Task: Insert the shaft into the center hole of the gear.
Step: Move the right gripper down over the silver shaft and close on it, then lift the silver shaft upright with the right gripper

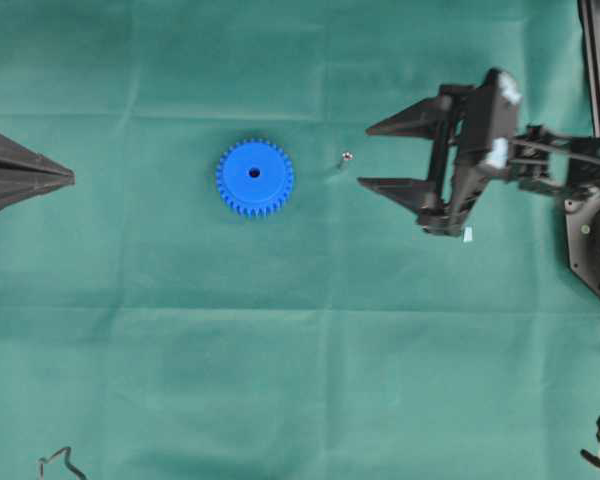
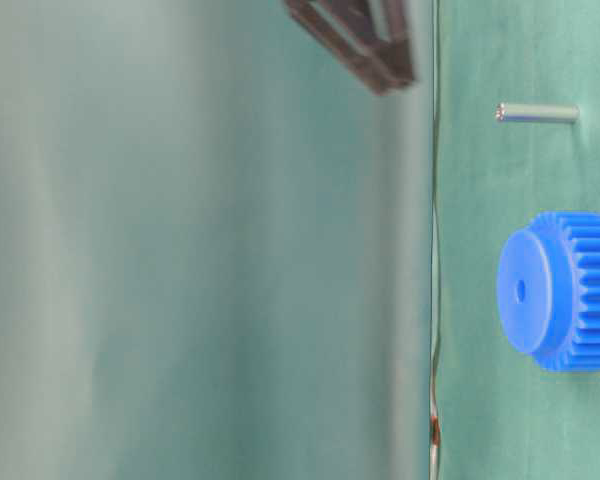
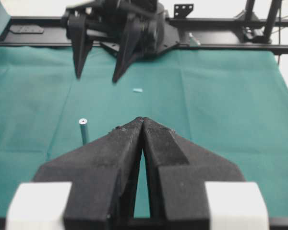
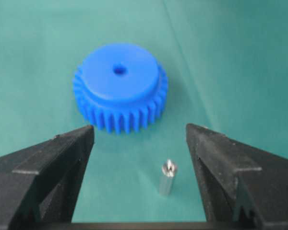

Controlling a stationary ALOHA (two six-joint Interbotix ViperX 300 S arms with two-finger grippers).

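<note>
Green cloth (image 1: 310, 380) covers the bench. Shaft (image 1: 345, 158) stands upright, just right of the gear (image 1: 254, 178). Right gripper (image 1: 365, 156) spread wide, nothing held; left gripper (image 3: 143, 125) pressed together, idle. Advice: straddle shaft squarely, pinch low, keep vertical for center hole (image 1: 254, 172).

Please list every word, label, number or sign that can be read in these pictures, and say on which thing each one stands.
None: no view shows readable text.
The gear: plain blue, no marking.
The shaft: bare metal, no marking.
The small pale scrap on the green cloth: too small to tell.
</note>
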